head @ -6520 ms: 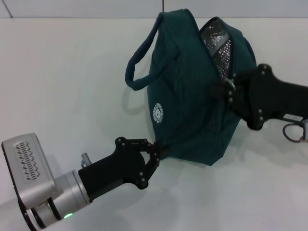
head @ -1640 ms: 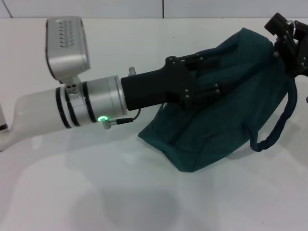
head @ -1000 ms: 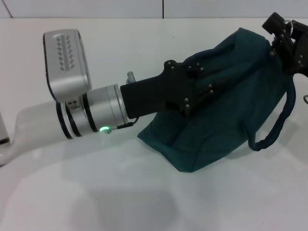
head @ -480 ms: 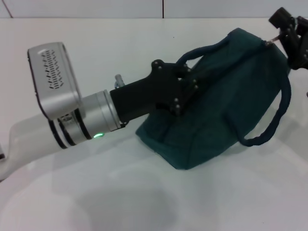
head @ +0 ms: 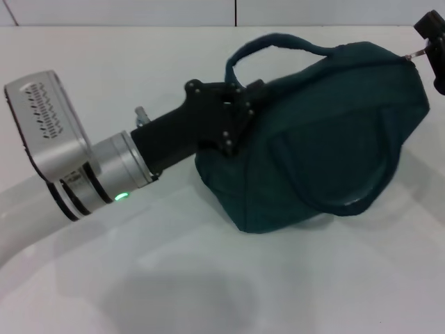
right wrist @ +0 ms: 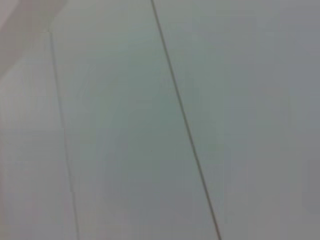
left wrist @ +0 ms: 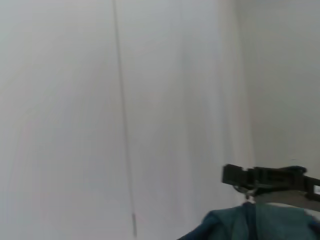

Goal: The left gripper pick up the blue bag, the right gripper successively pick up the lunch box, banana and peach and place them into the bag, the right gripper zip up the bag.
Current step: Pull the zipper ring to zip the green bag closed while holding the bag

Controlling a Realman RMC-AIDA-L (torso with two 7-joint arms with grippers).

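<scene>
Nearest in the head view, the left arm's silver wrist housing with its ribbed grille and a green status light, cut off at the frame's lower left; beyond it the black left gripper reaches up to the near end of the blue bag, fingers closed on the fabric just below where the carry handle starts. The exact pinch point is hard to make out, black linkage against dark cloth. Bag reads as dark teal-blue soft cloth, plump and rounded, lying on its side on the white table; a curved seam or second strap edge runs along its lower face. The handle arches up in a narrow loop above the bag's left top. Mouth of the bag not visible from here, nor anything inside; whether the zip is done up cannot be told. Far right, the right gripper is mostly cut off by the frame edge, only a black tip showing at the bag's upper right corner with a thin metal piece at it; cannot tell how its fingers stand. Left wrist view: a sliver of the bag and a black bar of the other gripper against pale wall. Right wrist view: blank pale panels with thin seams only
</scene>
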